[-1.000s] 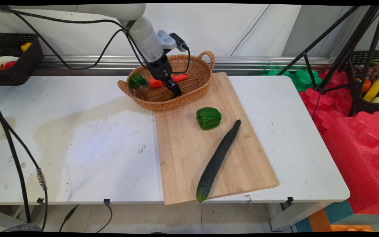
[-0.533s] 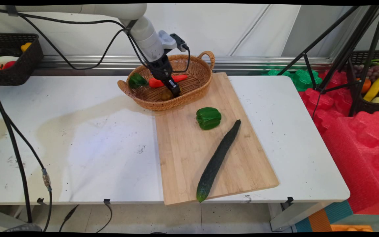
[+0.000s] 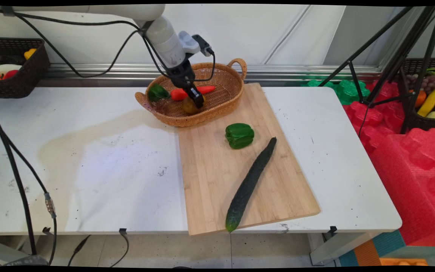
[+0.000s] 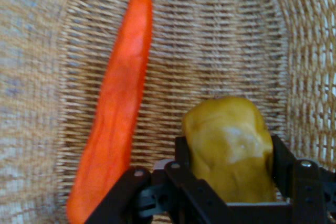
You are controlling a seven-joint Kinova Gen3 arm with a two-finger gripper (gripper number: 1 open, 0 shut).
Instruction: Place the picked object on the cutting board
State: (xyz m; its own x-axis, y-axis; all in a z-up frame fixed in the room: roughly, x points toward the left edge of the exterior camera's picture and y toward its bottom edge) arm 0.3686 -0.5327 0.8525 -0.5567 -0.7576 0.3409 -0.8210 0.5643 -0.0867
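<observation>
Woven tan wicker makes up the oval two-handled basket (image 3: pixel 223 99) that serves as the landmark here, standing at the far end of the pale bamboo cutting board (image 3: pixel 217 177) on the white table (image 3: pixel 89 170). Inside the basket, the black two-finger gripper (image 3: pixel 196 101) is clamped on a yellowish-brown, lumpy pepper-shaped vegetable (image 4: pixel 229 148); in the hand view the fingers (image 4: pixel 284 165) press its two flanks and the piece fills the space between them. In the main view the same vegetable (image 3: pixel 189 106) sits at the gripper's tip, low inside the basket and towards its near wall; whether it is clear of the woven floor cannot be told. So the grasp looks made, while the piece is not yet out of the basket. Its skin is smooth and a little glossy, with soft ridges running along it and a rounded top, dull mustard in colour. Just beside it in the basket lies a long orange-red carrot-like vegetable (image 4: pixel 118 114), seen in the main view (image 3: pixel 207 89) reaching across towards the basket's far side, and its dark green leafy top rests by the basket's left end. Outside the basket, on the board just in front of it, sits a blocky green bell pepper (image 3: pixel 239 135), and farther from the basket a long dark green cucumber (image 3: pixel 249 185) lies slantwise, its tip reaching the board's near edge.
</observation>
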